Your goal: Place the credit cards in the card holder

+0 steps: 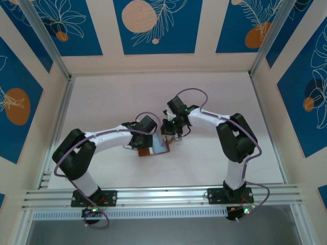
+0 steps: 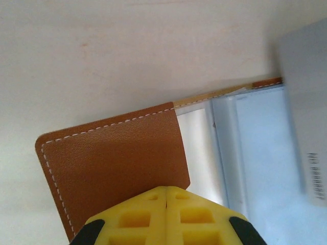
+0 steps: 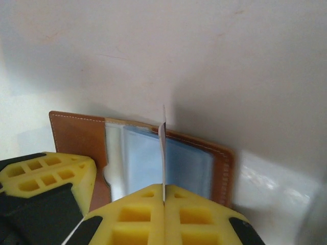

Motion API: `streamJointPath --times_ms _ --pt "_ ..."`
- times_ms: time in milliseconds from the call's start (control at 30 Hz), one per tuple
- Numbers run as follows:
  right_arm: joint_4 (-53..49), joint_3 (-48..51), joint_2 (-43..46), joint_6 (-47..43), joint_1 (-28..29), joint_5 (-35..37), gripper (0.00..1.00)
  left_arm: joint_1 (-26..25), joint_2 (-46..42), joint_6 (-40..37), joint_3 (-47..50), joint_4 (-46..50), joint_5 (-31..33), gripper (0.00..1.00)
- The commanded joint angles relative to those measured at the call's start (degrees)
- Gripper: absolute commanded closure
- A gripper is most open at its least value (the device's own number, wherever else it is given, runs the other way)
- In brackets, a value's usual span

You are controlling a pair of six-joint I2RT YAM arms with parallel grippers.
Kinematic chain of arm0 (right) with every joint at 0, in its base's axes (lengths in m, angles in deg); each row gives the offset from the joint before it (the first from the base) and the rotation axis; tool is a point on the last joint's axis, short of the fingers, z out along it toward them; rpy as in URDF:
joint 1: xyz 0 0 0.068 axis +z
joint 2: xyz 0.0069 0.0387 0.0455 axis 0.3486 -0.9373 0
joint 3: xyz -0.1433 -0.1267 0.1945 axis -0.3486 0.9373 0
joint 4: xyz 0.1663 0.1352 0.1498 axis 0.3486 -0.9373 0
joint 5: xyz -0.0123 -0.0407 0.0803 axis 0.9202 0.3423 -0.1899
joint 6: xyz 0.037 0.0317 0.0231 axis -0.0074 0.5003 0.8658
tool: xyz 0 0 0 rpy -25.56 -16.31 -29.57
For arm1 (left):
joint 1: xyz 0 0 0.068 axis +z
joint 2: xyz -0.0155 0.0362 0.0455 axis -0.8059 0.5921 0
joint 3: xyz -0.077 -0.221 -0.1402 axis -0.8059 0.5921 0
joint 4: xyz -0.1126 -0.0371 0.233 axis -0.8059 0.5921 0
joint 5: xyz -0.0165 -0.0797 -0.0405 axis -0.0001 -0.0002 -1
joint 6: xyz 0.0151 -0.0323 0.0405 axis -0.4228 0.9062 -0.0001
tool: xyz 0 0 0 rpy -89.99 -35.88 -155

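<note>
Starting at the left, we find the left hand [image 2: 166,200] at the bottom centre of its own wrist view. Its yellow tips are closed tight against each other with nothing between them. They sit over the brown flap, and we judge they are pinning it flat rather than gripping it.

Just right of it lies the card holder [image 2: 112,158], spread open on the pale counter [image 2: 127,41]; in the top view it sits mid-frame between the two hands. Further right, the right hand [image 3: 163,198] hangs above the open holder, pinched shut on a credit card [image 3: 163,143] seen edge-on as a thin pale line. We cannot tell whether its far edge has entered a pocket.

We expect the card holder to be light and floppy. It is soft leather that hinges at its fold and will probably skate on the smooth counter unless held down. The plain flap on the left looks the sensible place to press, away from the pockets. The clear sleeves [image 2: 225,153] look thin and slick, likely to buckle if a card comes in crooked. The credit card seems stiff, thin and slippery, so it is best pinched near its trailing edge with the leading edge free.

The holder is tan-brown leather with pale stitching round a rounded corner, a lighter strip along the inner rim, and bluish transparent pockets layered inside. The card is greyish white, with small dark print near one edge.
</note>
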Motion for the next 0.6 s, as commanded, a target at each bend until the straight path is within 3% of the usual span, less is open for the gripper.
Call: streamJointPath --times_ms 0,567 --pt "-4.94 -2.92 2.64 -2.45 -0.2 4.53 1.0 0.32 -0.05 0.05 1.97 0.35 0.29 0.97" --pt "-6.91 -4.24 1.24 -2.58 2.26 9.45 1.0 0.21 2.55 0.14 3.78 -3.91 -2.5 0.97"
